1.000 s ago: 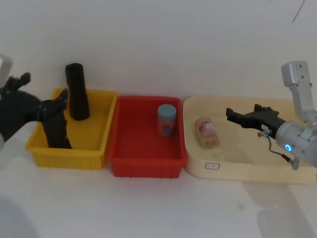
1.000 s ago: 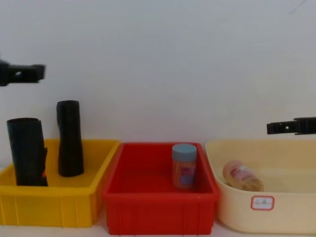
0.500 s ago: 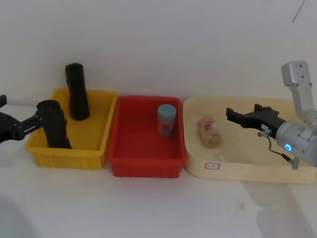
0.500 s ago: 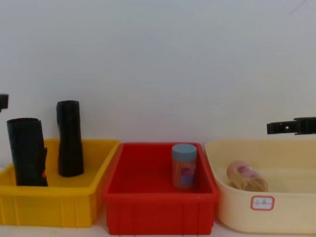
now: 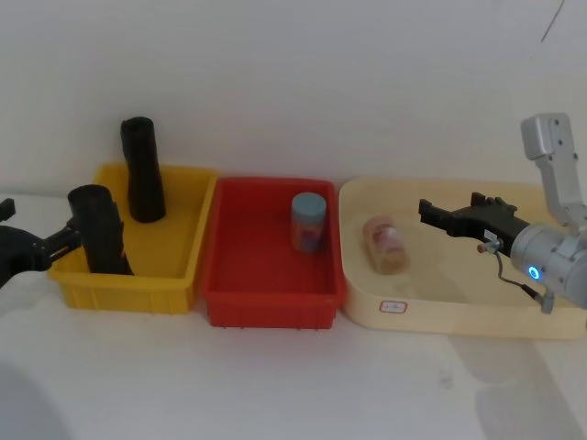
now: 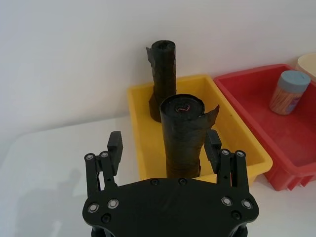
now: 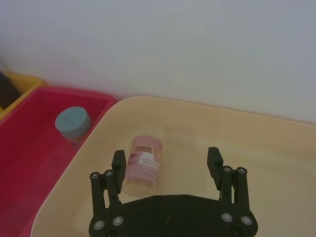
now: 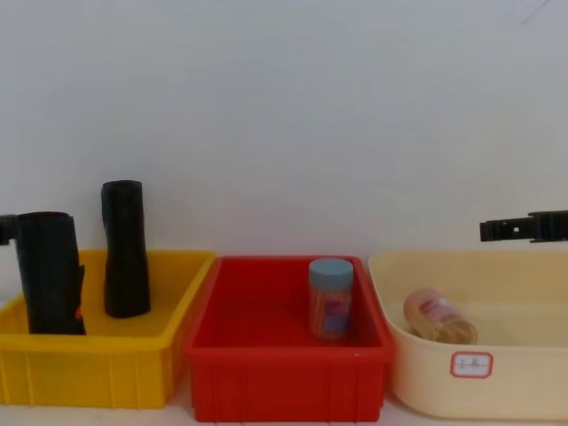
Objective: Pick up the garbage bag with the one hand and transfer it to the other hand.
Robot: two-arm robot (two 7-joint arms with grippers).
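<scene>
Closest to me, the white tabletop (image 5: 275, 385) runs up to a row of three containers. None of the job looks done yet. The garbage bag (image 5: 99, 231) stands upright at the near left of the yellow bin (image 5: 128, 293), not lifted. The left claw (image 6: 164, 140) reaches in low from the bin's left side, spread wide and lined up on the roll. One finger is just beside it, though I can't tell whether it touches. I'd say the grab, the lift and the handover are all left to do.

The right claw (image 5: 448, 213) hangs released above the cream tub (image 5: 459, 316), well apart from the bag, over a jar lying on its side (image 5: 385, 244). Between them, a blue-lidded jar (image 5: 308, 222) stands in the red bin (image 5: 266, 307). Farther back in the yellow bin is a plain black roll (image 5: 141, 181), and behind it all a blank white wall (image 5: 321, 82).
</scene>
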